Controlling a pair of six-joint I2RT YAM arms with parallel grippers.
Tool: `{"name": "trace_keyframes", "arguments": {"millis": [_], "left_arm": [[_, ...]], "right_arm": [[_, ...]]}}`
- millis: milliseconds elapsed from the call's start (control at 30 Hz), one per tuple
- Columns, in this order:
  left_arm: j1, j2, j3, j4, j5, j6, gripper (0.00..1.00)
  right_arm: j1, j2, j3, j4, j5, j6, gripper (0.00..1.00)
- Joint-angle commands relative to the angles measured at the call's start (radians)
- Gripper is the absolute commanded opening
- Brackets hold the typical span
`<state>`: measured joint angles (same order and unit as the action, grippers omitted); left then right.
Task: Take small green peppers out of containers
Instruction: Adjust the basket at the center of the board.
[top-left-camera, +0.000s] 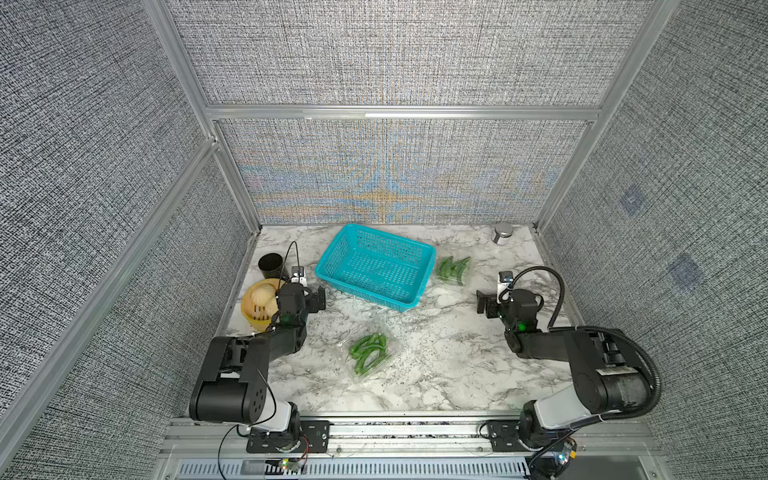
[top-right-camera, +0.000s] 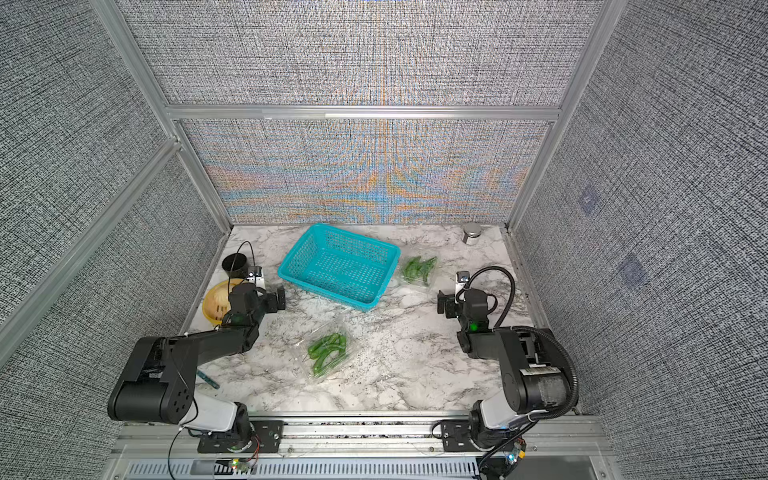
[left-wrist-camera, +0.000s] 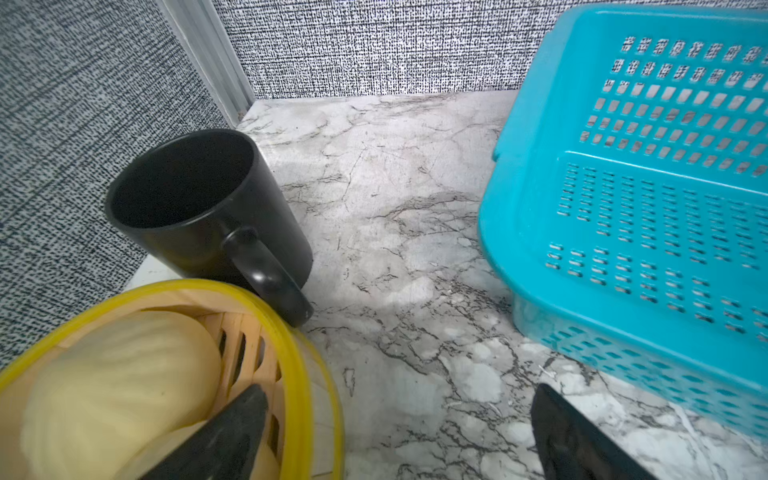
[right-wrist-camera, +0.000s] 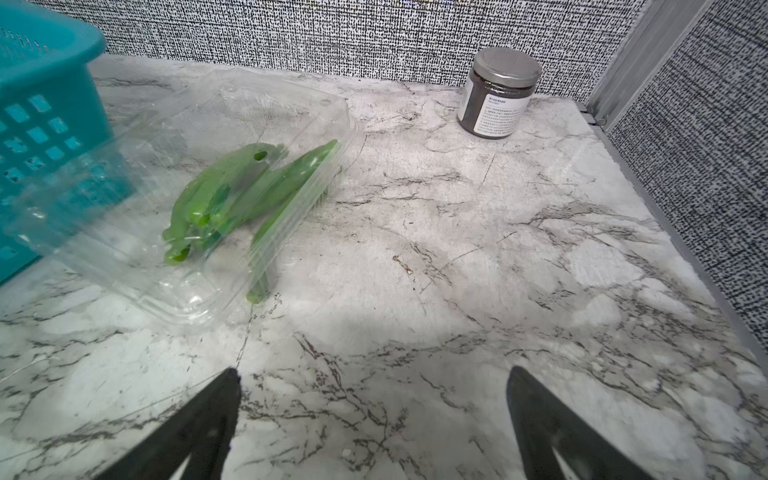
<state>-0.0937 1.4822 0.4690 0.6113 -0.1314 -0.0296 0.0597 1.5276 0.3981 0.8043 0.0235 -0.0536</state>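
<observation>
Two clear plastic containers lie on the marble table, each with several small green peppers inside. The near container (top-left-camera: 388, 353) (top-right-camera: 347, 353) holds its peppers (top-left-camera: 368, 349) (top-right-camera: 328, 349) at the table's middle front. The far container (top-left-camera: 442, 280) (right-wrist-camera: 187, 291) with its peppers (top-left-camera: 453, 268) (top-right-camera: 417, 268) (right-wrist-camera: 232, 195) sits right of the basket. My left gripper (top-left-camera: 320, 299) (top-right-camera: 280, 300) (left-wrist-camera: 399, 392) hangs open and empty beside the steamer. Open and empty too, my right gripper (top-left-camera: 482, 301) (top-right-camera: 441, 303) (right-wrist-camera: 374, 374) hovers above bare table, short of the far container.
A teal perforated basket (top-left-camera: 332, 249) (left-wrist-camera: 623, 208) (right-wrist-camera: 41, 104) stands empty at the back middle. At the left edge are a yellow steamer (top-left-camera: 249, 320) (left-wrist-camera: 291, 353) with buns and a black mug (top-left-camera: 271, 266) (left-wrist-camera: 199, 208). A dark jar (top-left-camera: 503, 235) (right-wrist-camera: 498, 93) is in the back right corner.
</observation>
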Motion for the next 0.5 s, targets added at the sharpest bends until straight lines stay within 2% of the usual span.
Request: {"name": "trace_keyframes", "arguments": {"millis": [0, 467], "left_arm": [[0.004, -0.01, 0.005, 0.007, 0.022, 0.005, 1.0], [0.005, -0.01, 0.006, 0.005, 0.022, 0.004, 1.0]], "right_arm": [[0.004, 0.005, -0.001, 0.039, 0.018, 0.0, 0.99], [0.003, 0.006, 0.002, 0.037, 0.016, 0.0, 0.99]]}}
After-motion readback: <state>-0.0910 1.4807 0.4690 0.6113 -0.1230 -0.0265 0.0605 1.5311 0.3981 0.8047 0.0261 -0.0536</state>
